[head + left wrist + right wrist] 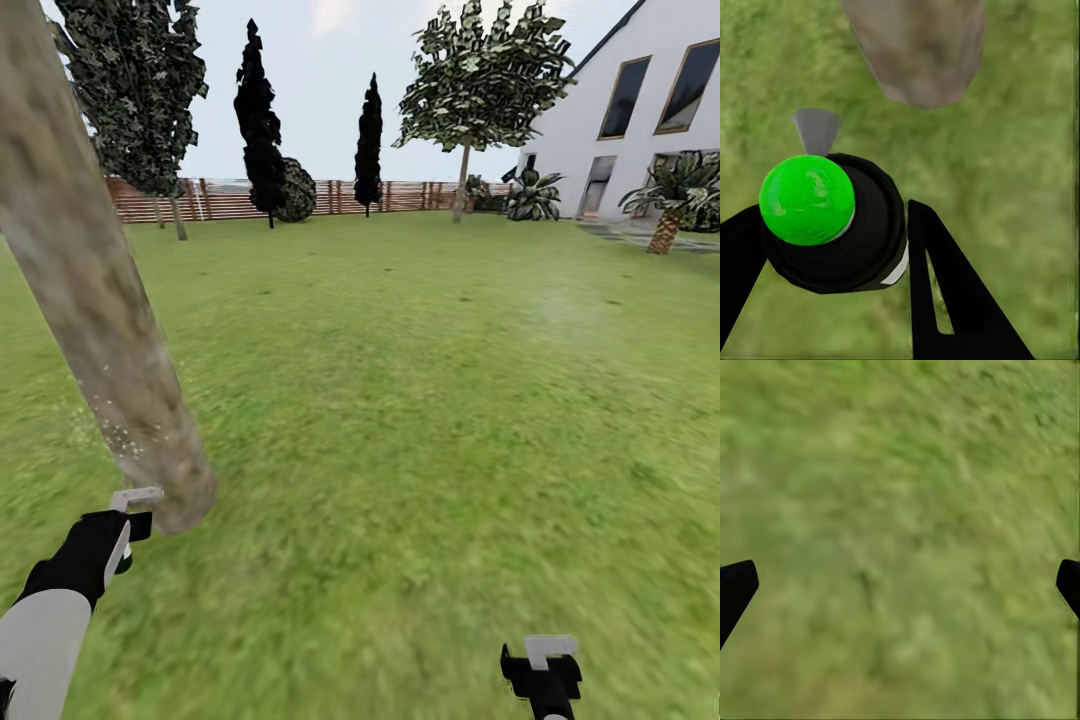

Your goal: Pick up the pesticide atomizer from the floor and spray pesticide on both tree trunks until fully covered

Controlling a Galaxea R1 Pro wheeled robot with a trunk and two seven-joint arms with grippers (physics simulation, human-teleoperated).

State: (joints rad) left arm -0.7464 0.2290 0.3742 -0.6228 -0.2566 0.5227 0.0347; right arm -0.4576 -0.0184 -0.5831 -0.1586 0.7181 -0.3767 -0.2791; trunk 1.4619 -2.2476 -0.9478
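Observation:
A thick pale grey-brown tree trunk (pixel 95 300) leans across the left of the head view, and its base (pixel 919 52) meets the grass. Whitish pesticide specks (pixel 125 438) dot its lower part. My left gripper (pixel 130 518) is close beside the trunk's foot, shut on the pesticide atomizer (pixel 832 225). The atomizer is a black bottle with a bright green round top and a grey nozzle (pixel 816 131) aimed toward the trunk. A second tree (pixel 463 175) stands far off by the fence. My right gripper (pixel 545 660) hangs low at the right, open over bare grass, its fingertips (pixel 735 585) wide apart.
Green lawn (pixel 420 400) spreads ahead to a brown slat fence (pixel 330 196). Narrow near-black trees (pixel 258 110) and another leafy tree (pixel 140 90) stand along it. A white house (pixel 640 110) and a scaly-trunked palm (pixel 665 215) are at the far right.

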